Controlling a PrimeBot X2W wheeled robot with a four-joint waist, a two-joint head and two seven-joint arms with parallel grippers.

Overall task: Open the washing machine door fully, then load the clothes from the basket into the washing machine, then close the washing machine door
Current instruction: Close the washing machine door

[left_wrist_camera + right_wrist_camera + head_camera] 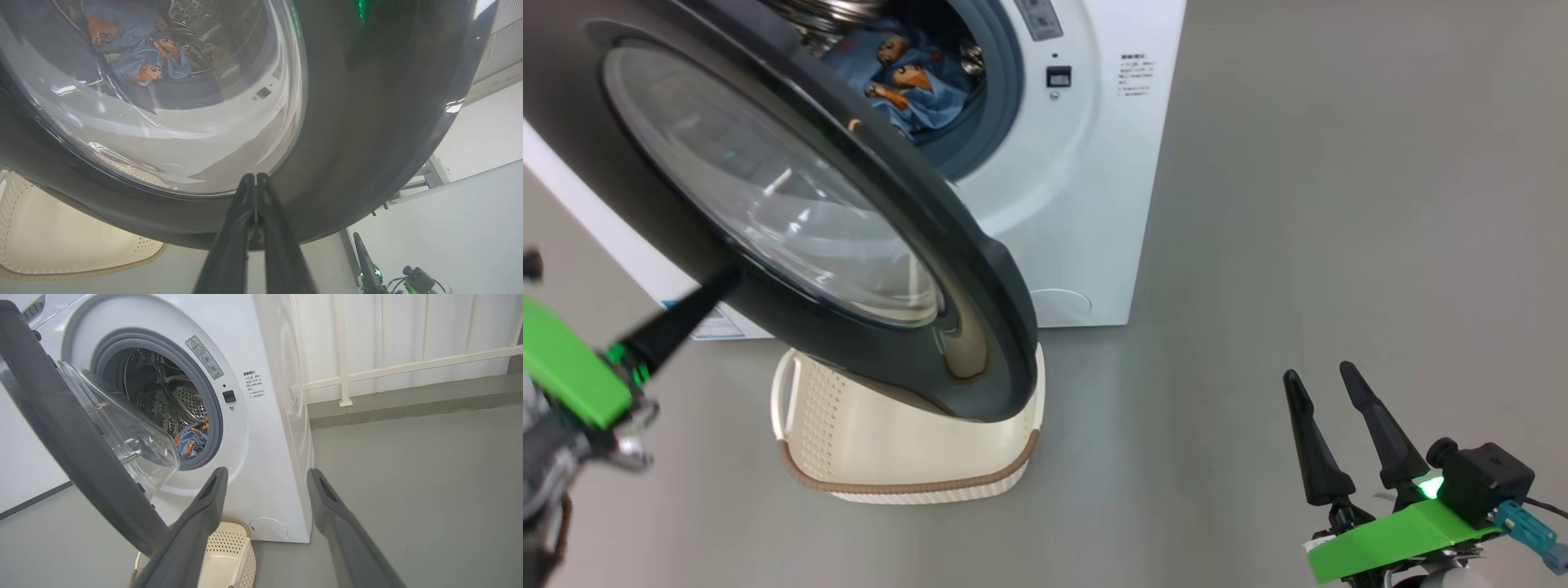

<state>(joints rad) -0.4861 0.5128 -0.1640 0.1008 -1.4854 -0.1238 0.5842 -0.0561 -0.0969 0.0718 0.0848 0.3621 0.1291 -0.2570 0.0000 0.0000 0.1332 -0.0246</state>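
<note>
Loading: looks done; the clothes (907, 82) lie in the drum of the washing machine (1086, 204), low at the front of its opening.
Basket: the basket (915, 465) stands on the floor just before the machine, under the door; no cloth shows in the part visible.
Door: the door (988, 327) stands partway between open and shut, hanging over the basket.
Left gripper: the left gripper (255, 176) has its fingers pressed together, tips against the door's outer face beside the glass.
Right gripper: the right gripper (1319, 374) has its fingers apart, holding nothing, well apart from the machine.
Left to do: shutting the door, which I judge to be the step in hand.
</note>
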